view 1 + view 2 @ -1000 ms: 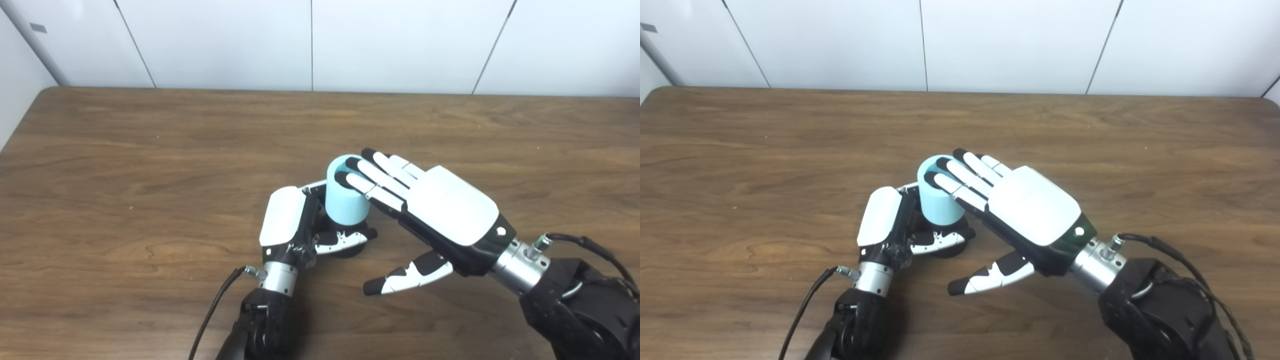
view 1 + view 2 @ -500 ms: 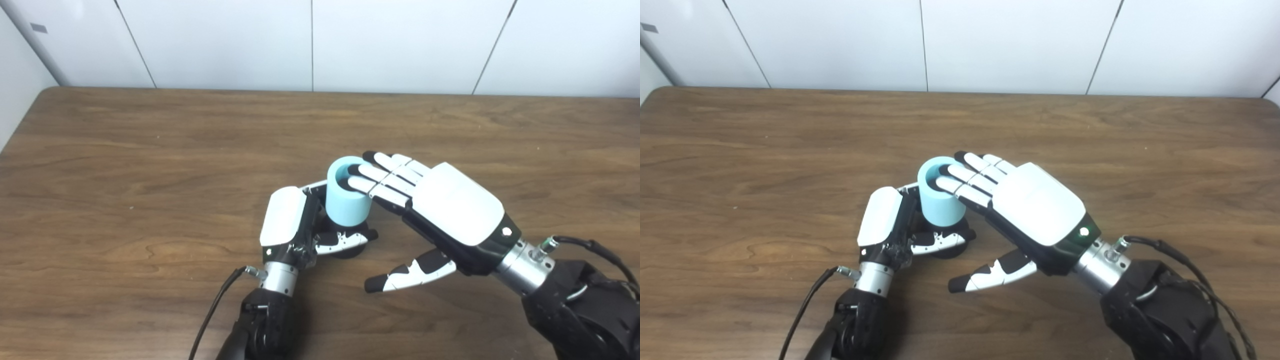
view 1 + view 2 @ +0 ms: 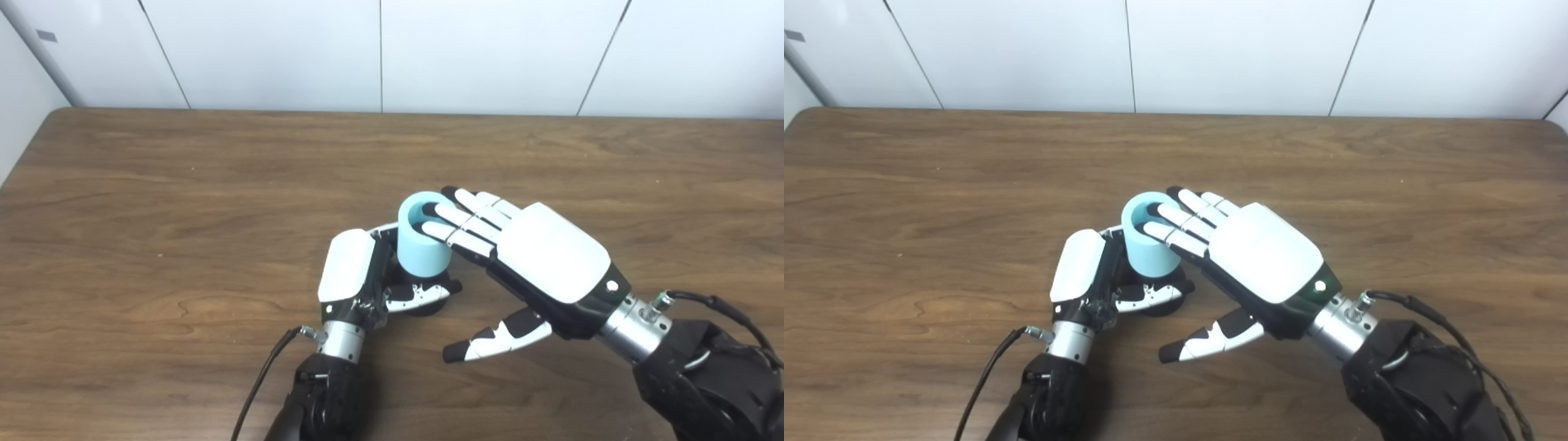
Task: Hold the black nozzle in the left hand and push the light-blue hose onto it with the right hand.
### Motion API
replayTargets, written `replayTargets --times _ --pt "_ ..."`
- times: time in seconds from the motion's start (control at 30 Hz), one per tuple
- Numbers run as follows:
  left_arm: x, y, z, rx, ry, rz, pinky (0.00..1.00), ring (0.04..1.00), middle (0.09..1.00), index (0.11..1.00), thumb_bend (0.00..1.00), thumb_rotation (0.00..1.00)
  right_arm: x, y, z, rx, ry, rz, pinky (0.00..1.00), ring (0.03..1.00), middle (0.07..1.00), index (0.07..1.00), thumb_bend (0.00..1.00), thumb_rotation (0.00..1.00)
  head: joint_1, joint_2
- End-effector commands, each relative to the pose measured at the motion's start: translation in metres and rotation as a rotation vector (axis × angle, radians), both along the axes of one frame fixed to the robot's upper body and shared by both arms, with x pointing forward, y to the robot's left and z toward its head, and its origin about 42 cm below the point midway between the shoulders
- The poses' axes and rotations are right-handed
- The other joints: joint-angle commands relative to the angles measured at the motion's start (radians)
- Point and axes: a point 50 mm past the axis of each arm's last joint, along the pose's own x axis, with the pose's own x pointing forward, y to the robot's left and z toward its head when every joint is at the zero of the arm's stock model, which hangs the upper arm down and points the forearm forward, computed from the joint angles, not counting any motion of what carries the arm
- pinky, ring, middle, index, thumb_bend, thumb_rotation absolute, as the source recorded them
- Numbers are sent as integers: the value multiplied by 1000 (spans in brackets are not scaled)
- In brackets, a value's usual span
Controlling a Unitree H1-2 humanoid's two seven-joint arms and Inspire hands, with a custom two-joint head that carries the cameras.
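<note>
Left hand (image 3: 358, 275) gripping black nozzle (image 3: 422, 294), right hand (image 3: 539, 257) atop light-blue hose (image 3: 422, 248)

The hose (image 3: 422, 245) is light blue, plain, without pattern. The nozzle (image 3: 429, 294) under it is black (only a small part shows). Both the left hand (image 3: 361, 275) and the right hand (image 3: 533, 257) have white shells over black frames, with black fingertips. The table (image 3: 184, 202) is dark brown with wood grain. The wall (image 3: 490, 55) is white.

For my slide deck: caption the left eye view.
Left hand steadies black nozzle; right hand fingers press light-blue hose down.
</note>
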Motion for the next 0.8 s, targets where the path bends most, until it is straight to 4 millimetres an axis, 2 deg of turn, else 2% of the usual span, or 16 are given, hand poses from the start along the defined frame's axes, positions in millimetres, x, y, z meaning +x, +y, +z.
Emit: replayTargets --times 0.0,0.37,0.77 --pt "-7 -6 -10 34 73 -8 516 532 518 469 519 0 -4 -1 -19 -107 120 29 906 944 925 870 597 794 1 1" --pt "-6 -7 -10 41 62 -3 501 524 489 486 522 0 -5 -1 -29 -124 149 26 881 935 923 862 602 794 5 7" --pt "-7 -6 -10 28 67 -4 507 521 462 492 523 0 -6 -3 -47 -138 202 6 902 944 922 867 598 809 7 13"
